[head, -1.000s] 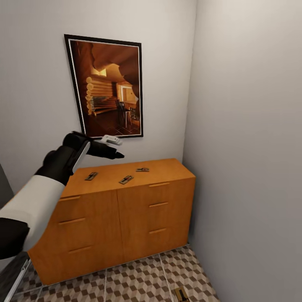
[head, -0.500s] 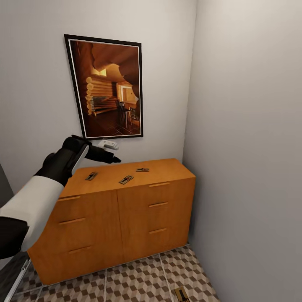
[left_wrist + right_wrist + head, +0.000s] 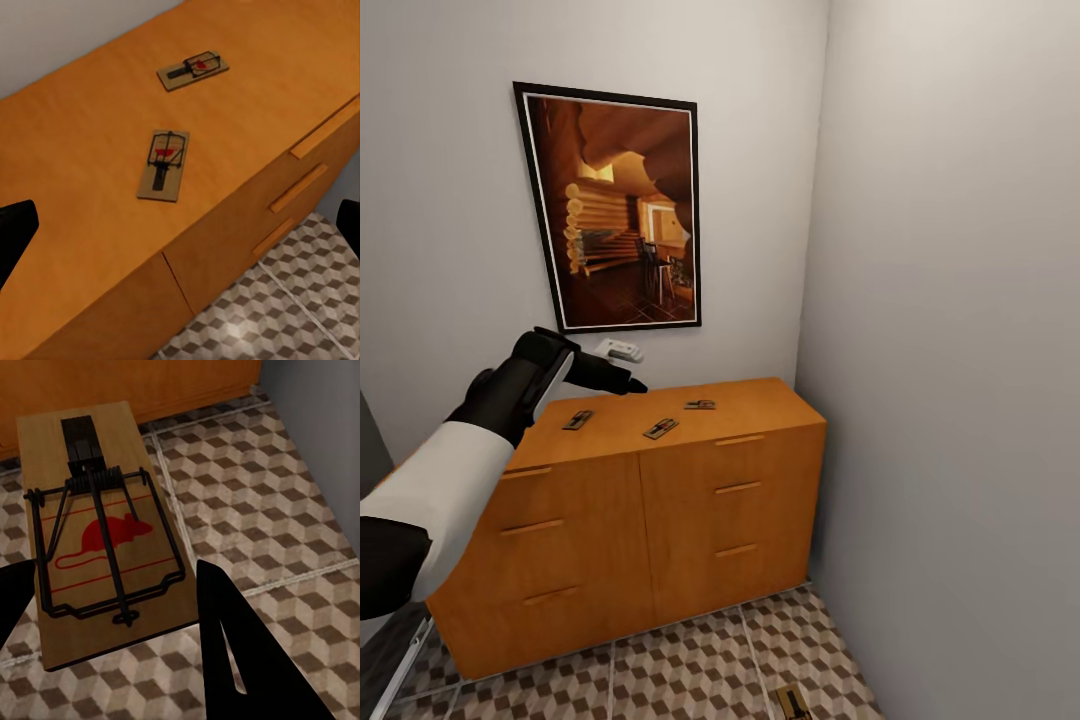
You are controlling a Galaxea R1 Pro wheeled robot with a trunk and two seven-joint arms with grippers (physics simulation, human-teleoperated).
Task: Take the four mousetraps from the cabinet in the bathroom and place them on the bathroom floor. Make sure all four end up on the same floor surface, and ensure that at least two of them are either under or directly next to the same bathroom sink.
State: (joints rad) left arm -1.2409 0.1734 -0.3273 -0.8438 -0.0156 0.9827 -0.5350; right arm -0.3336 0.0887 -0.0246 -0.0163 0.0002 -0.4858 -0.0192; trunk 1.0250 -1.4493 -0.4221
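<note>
Left pincer (image 3: 622, 382) is being held wide, nothing between the fingers, hovering over the back part of the cabinet (image 3: 690, 500) top. Near to far from it in the left wrist view: middle mousetrap (image 3: 163, 164) is lying just ahead and below, flat on the surface, long axis roughly along the pincer's reach and slightly skewed; far mousetrap (image 3: 193, 70) is lying further ahead, long axis turned across the reach. A third trap (image 3: 577, 420) is sitting on the surface back toward the arm's own side. Left arm is judged nearer; the middle trap is likely being lined up, and a straight descent with a small wrist twist is probably needed.

Right pincer (image 3: 112, 607): a mousetrap (image 3: 97, 525) is held up above the bathroom floor (image 3: 292, 510), directly ahead between the fingertips; being gripped.
</note>
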